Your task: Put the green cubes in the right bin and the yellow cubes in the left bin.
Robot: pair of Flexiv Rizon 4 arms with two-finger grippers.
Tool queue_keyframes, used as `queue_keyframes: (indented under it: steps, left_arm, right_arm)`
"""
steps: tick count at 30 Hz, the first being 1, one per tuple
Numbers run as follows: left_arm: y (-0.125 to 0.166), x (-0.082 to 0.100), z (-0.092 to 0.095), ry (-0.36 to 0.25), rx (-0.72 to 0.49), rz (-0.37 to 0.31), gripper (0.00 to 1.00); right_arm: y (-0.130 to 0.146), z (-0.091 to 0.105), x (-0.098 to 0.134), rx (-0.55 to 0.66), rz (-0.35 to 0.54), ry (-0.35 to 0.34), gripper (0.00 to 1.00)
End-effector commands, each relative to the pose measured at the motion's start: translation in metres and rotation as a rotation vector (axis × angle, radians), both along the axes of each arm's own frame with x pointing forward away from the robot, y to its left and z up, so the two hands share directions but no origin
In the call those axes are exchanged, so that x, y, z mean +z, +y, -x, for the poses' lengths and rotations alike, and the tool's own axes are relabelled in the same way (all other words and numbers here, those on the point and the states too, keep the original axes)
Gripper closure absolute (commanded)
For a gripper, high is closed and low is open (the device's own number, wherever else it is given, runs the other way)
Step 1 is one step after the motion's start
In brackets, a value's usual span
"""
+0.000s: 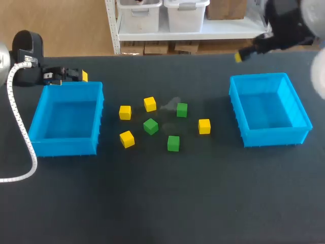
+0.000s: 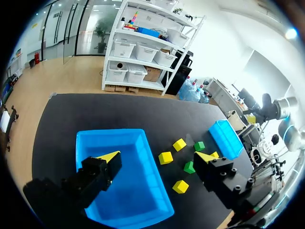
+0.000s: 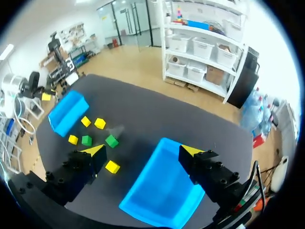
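closest to each wrist camera are its own black fingers with yellow tips. the left gripper [image 2: 157, 156] is spread wide and pinches nothing. one finger hangs over the left bin [image 2: 109, 131], and the other hangs over the dark surface [image 2: 95, 109] on the side where the cubes lie. the right gripper [image 3: 142, 150] is also spread wide and holds nothing. the right bin [image 3: 143, 200] lies below and between its fingers, touching neither.

from above, the left gripper sits just behind the far rim of the left bin, near that bin's far left corner. the right gripper hovers at the far side of the surface, beyond the far left corner of the right bin. a white cable [image 1: 20, 127] curves down the surface to the left of the left bin.

both bins are blue and open-topped, with no cubes inside. all seven cubes rest on the surface between the bins, apart from one another. there are four yellow cubes [image 1: 125, 112]: two side by side at the far left of the cluster, one nearer the camera on the left, and one alone on the side toward the right bin. the three green cubes [image 1: 150, 126] sit in the middle: one farther back, one at the centre and one nearest the camera.
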State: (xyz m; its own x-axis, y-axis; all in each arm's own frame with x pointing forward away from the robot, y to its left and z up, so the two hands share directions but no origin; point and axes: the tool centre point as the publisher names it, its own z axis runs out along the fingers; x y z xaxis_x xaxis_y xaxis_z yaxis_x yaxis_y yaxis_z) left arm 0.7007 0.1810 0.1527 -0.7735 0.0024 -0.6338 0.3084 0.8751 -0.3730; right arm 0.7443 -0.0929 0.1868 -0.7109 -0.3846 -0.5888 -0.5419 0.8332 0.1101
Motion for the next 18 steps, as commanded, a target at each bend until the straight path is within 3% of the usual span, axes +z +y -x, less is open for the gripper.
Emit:
queue_keyframes:
  steps: [1,10,18]
  left_arm:
    - [0.002,-0.002,0.0,-0.006,-0.005,0.008,0.0]
    - [0.002,-0.002,0.0,-0.006,-0.005,0.008,0.0]
    - [0.002,-0.002,0.0,-0.006,-0.005,0.008,0.0]
  right_arm:
    - [0.03,-0.01,0.004,0.022,0.098,0.049,0.0]
    - [0.078,-0.01,-0.009,0.13,0.221,0.089,0.0]
    - [0.099,-0.011,-0.029,0.179,0.325,0.108,0.0]
